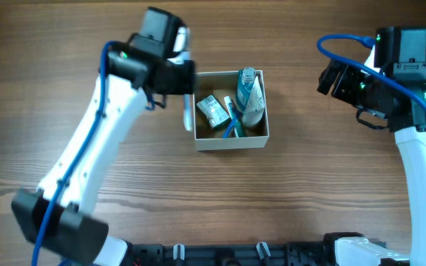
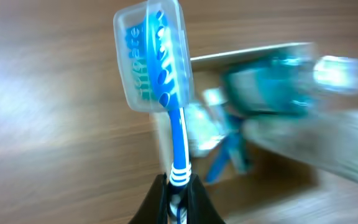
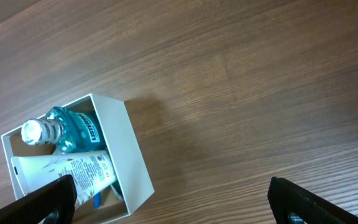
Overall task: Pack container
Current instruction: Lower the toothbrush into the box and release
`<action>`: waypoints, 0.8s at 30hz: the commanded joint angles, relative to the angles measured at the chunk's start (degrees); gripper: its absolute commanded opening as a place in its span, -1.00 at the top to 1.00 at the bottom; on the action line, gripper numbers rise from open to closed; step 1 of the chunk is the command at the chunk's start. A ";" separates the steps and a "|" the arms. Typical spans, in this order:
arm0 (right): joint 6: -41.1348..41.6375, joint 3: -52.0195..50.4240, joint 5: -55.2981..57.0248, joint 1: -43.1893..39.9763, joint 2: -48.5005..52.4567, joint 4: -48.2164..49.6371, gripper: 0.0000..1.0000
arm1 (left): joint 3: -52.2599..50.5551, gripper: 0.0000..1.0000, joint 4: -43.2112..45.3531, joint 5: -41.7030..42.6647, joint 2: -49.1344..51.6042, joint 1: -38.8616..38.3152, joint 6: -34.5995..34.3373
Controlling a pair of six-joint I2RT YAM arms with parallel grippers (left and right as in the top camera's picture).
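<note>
The container (image 1: 266,111) is a square white-walled box with a tan inside at the table's middle. It holds a blue mouthwash bottle (image 1: 247,77), a white tube (image 1: 254,103), a green-and-white soap packet (image 1: 212,110) and a blue toothbrush (image 1: 231,129). My left gripper (image 1: 184,87) is shut on the handle of a second blue toothbrush (image 2: 178,134) with a clear cap over its head, just left of the container's left wall. My right gripper (image 1: 330,80) is open and empty, well to the right of the container. In the right wrist view the container (image 3: 126,155) sits at the lower left.
Brown wooden tabletop (image 1: 331,170) lies all around the container. The left arm reaches in from the lower left, the right arm from the right edge. A small green tube with a white cap also lies in the container.
</note>
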 commanded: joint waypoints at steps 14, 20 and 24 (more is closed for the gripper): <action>1.01 0.04 0.81 -0.20 0.17 0.20 -0.99 | -2.60 0.50 7.69 -5.55 15.23 -8.81 -8.37; 1.01 0.04 0.81 -0.20 0.17 0.20 -1.00 | -2.60 0.39 7.19 -5.35 10.10 -8.79 -8.35; 1.01 0.04 0.81 -0.20 0.17 0.20 -0.99 | -2.60 0.31 5.66 -7.56 5.99 -8.74 -8.35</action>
